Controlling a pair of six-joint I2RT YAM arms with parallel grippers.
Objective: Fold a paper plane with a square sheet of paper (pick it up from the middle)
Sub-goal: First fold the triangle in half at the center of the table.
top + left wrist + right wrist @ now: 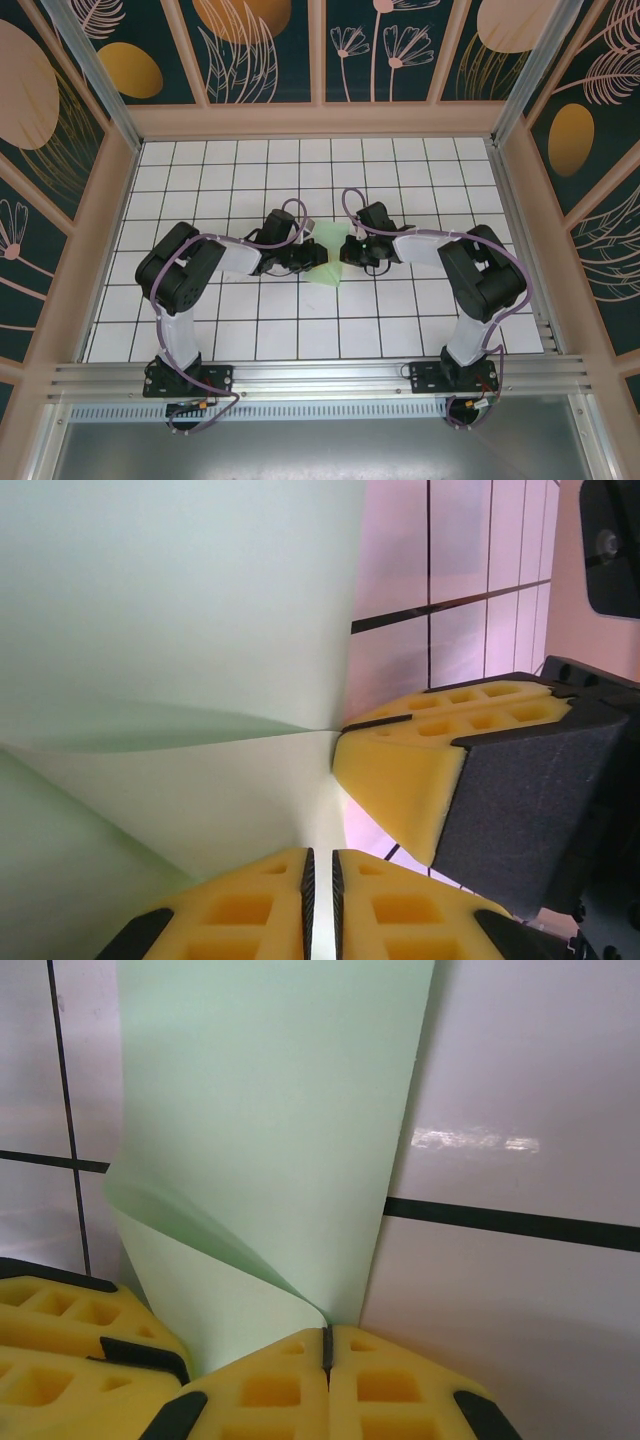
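Centrally, the sheet of paper point(329, 265) sits at the middle of the white gridded table point(400, 180). It is pale green and bent rather than flat, with a pointed corner aimed toward the arms' bases. Whether that corner touches the table I cannot tell. In the right wrist view the sheet stretches away as a tall panel, and its near left part curls over into a soft fold that runs down to the seam of the pads. In the left wrist view two curved layers meet at a crease that ends right at the tip of the other gripper's yellow pad.

The left gripper point(313, 257) comes at the sheet from its left side. Its yellow pads point(250, 910) are pressed nearly together with only a thin slit between them. A strip of the paper's edge runs into that slit, but it is not yet clamped on the sheet. The right gripper point(346, 250) meets the sheet from the opposite side, its jaws fully closed with the fold pinched at their tips. The two grippers stand close, tip almost facing tip, with the paper between them.
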